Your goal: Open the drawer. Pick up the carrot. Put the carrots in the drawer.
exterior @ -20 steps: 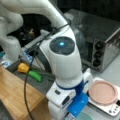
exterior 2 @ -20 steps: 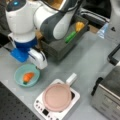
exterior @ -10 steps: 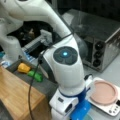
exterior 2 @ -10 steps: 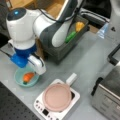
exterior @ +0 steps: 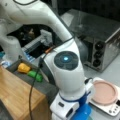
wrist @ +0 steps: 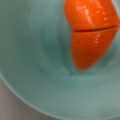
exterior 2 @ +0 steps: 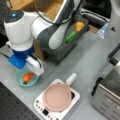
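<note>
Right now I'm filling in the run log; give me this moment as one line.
drawer: open | carrot: in teal bowl | pincer: low over bowl | drawer contents: yellow piece, green vegetable

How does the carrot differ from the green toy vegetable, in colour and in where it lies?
The carrot is orange; the green toy vegetable is green. The carrot lies in a teal bowl on the table, right under the arm's wrist; the green one lies in the open drawer, beside a yellow piece. Both are elongated toys.
</note>
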You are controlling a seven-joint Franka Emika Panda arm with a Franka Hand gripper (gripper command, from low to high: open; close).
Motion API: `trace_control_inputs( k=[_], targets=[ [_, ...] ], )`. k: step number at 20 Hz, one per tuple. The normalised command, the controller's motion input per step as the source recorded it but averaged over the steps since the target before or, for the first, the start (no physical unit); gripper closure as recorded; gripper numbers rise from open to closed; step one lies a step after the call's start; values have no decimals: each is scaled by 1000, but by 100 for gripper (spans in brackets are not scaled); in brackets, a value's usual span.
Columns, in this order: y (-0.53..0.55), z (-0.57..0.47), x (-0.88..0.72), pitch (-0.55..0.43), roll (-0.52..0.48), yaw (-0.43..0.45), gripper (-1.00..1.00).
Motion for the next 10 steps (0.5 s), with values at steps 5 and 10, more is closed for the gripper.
trace_control_inputs(
  k=[5, 10],
  targets=[
    [-173, 95, 286, 105, 154, 37, -100],
    [-123, 132, 369, 192, 120, 12, -100]
  ],
)
